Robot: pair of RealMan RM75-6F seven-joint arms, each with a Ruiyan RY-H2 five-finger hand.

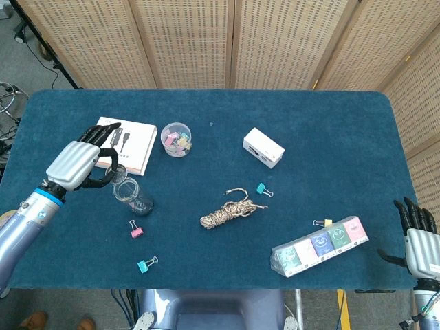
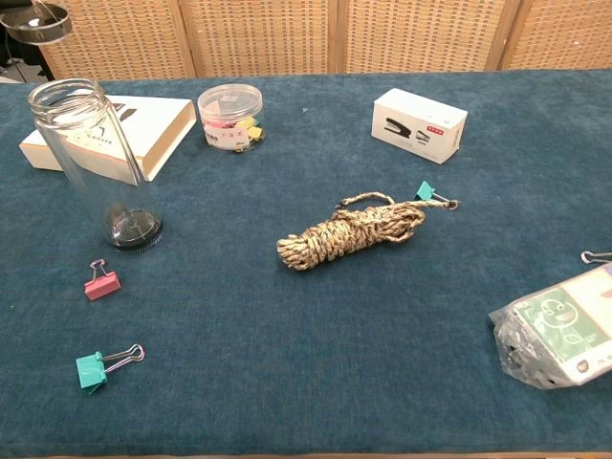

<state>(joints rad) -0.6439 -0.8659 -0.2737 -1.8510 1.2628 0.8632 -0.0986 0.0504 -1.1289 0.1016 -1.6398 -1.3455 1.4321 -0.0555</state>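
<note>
**Left hand over the glass jar, right hand idle at the near right corner**

Woven screens back a table w/ a dark blue cloth (image 1: 330, 130). Left hand (image 1: 81, 165) hangs over the cloth's left side, fingers curled forward & a bit apart, tips just beside the rim of the glass jar (image 1: 130, 193); from the head view can't tell if they touch it, and the jar's round lid sits in the grip. Jar stands upright, open mouth up, black base on the cloth; chest view shows it (image 2: 94, 163) at far left. White booklet (image 1: 127, 145) lies just beyond the hand & jar, flat. Right of the booklet: small clear tub of clips (image 1: 176, 139), lid on.

Near the jar, on its near side, a pink clip (image 1: 136, 230); nearer still, a teal clip (image 1: 145, 265). Mid-table: coil of rope (image 1: 229, 212), w/ another teal clip (image 1: 262, 189) just off its far right end. White box (image 1: 263, 147) further back, right of centre.

Right hand (image 1: 421, 242) sits off the cloth's near right corner, fingers straight & spread, holding nothing. Left of it, a clear pack of coloured cards (image 1: 320, 245) lies slantwise, a small clip (image 1: 320, 223) at its far edge.
</note>
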